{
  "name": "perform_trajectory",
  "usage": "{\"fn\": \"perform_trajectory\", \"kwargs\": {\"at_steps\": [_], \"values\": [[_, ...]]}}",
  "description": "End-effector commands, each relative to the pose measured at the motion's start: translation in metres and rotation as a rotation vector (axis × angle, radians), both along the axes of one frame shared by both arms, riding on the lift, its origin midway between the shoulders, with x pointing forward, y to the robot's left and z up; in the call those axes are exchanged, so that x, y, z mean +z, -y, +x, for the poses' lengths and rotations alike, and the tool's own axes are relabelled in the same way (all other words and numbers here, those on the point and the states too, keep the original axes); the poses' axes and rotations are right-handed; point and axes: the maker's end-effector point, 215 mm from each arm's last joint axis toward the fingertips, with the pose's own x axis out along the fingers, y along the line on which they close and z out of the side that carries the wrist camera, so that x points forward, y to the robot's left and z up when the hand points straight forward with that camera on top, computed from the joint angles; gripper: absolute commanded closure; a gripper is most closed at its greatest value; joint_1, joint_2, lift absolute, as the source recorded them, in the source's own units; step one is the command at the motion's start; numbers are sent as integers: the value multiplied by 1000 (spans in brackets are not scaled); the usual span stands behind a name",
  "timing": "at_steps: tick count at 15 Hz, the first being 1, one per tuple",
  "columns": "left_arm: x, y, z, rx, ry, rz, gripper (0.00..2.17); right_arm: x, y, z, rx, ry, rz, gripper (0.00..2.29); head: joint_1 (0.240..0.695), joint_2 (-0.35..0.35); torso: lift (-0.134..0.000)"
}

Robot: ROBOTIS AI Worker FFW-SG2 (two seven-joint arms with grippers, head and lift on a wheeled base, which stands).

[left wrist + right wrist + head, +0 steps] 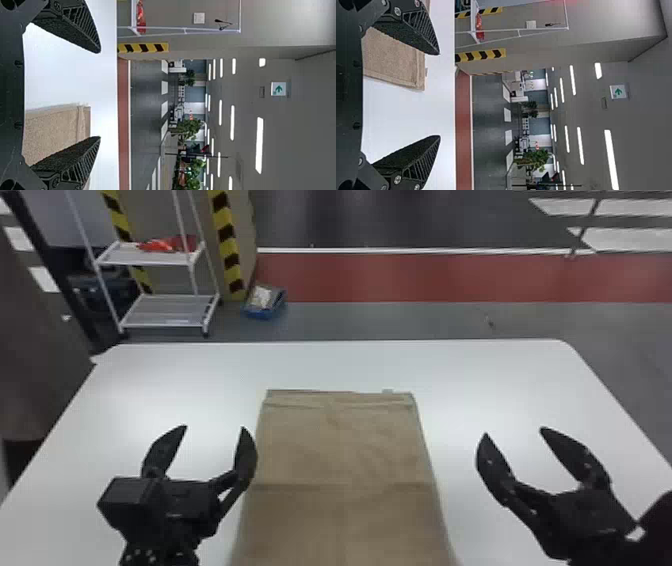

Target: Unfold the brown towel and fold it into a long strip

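Grey floor crossed by a red strip (pixel 425 277) lies beyond the white bench (pixel 500 370) in the head view. The brown towel (pixel 345 450) lies flat mid-bench, long axis pointing away from the robot, hemmed end toward the far edge. The left hand (pixel 214 427), open, is just beside its left side; the right hand (pixel 514 431), also open, is off its right.

In the left wrist view, the left hand (pixel 100 94) has its fingers wide apart, the towel partly behind one.

In the right wrist view, the right hand (pixel 439 95) spreads likewise, gripping nothing.
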Motion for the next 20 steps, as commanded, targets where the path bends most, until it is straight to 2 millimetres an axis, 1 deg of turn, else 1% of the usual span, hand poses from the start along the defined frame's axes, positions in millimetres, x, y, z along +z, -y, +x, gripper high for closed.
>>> {"fn": "perform_trajectory", "kwargs": {"at_steps": [1,3,5,7,8,9,10,12,13,17,18,19,20], "values": [[-13,10,16,-30,-15,-22,157,-7,1,1,-4,-9,-3,144,695,-12,-123],[-19,17,34,-48,-22,-34,201,-11,2,2,-5,-11,-4,144,695,-25,-123],[-34,28,58,-84,-60,-60,211,-15,2,3,-6,-18,-7,144,695,-36,-123],[-46,42,88,-132,-98,-80,221,-20,3,4,-7,-24,-11,144,695,-47,-123],[-65,47,100,-146,-170,-90,309,-22,3,4,-7,-28,-15,144,695,-52,-123],[-82,52,110,-158,-238,-88,326,-24,3,6,-6,-29,-14,144,695,-63,-123],[-85,57,119,-169,-246,-95,326,-26,3,7,-7,-32,-13,144,695,-63,-123],[-93,60,135,-176,-264,-92,326,-26,4,8,-7,-32,-17,144,695,-77,-123],[-95,62,141,-179,-265,-85,326,-27,4,8,-7,-34,-17,144,695,-81,-123],[-98,59,156,-179,-254,-74,329,-28,6,9,-11,-34,-19,144,695,-82,-123],[-97,58,158,-177,-253,-72,383,-27,6,8,-13,-34,-19,144,695,-82,-123],[-97,56,160,-176,-255,-72,545,-26,7,8,-14,-29,-21,144,695,-81,-123],[-99,56,162,-180,-263,-73,586,-25,7,8,-14,-26,-21,144,695,-81,-123]]}}
